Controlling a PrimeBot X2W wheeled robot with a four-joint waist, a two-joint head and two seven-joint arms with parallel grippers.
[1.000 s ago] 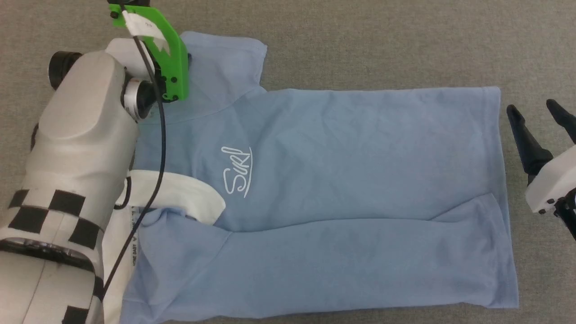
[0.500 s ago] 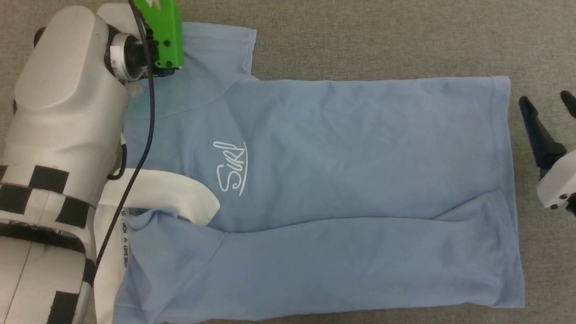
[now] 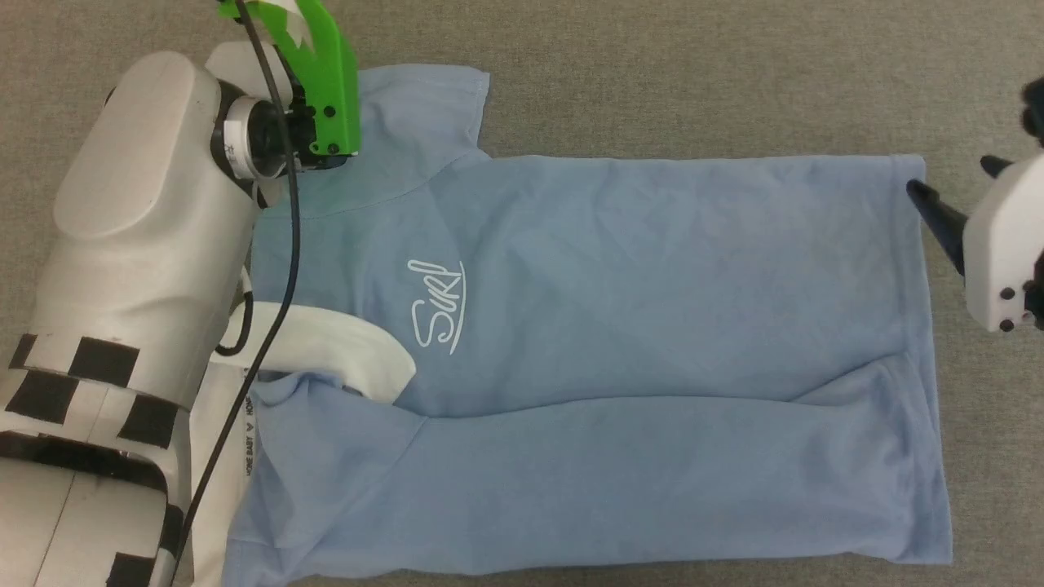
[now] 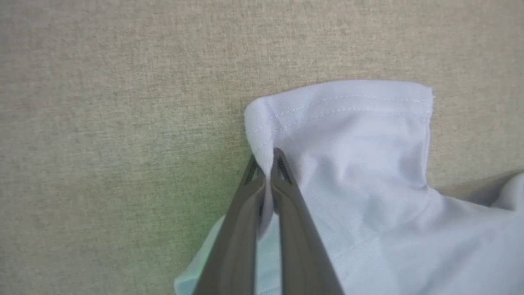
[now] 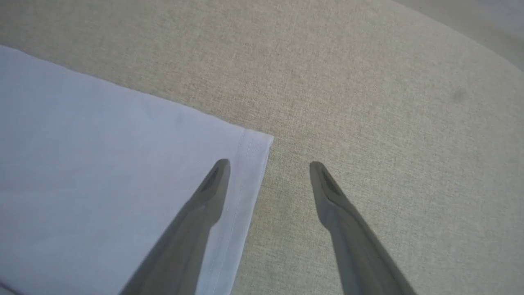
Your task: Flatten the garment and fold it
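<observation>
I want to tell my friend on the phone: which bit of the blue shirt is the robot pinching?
Find the light blue short-sleeved polo shirt lying on the grey fabric surface. At the end with the white collar, one short sleeve sticks out from the far edge. Unlike the rest of the shirt, its stitched corner is pinched in the shut left end effector.

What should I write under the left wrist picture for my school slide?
Left gripper shut on the sleeve edge of the light blue shirt, beige fabric surface behind.
</observation>
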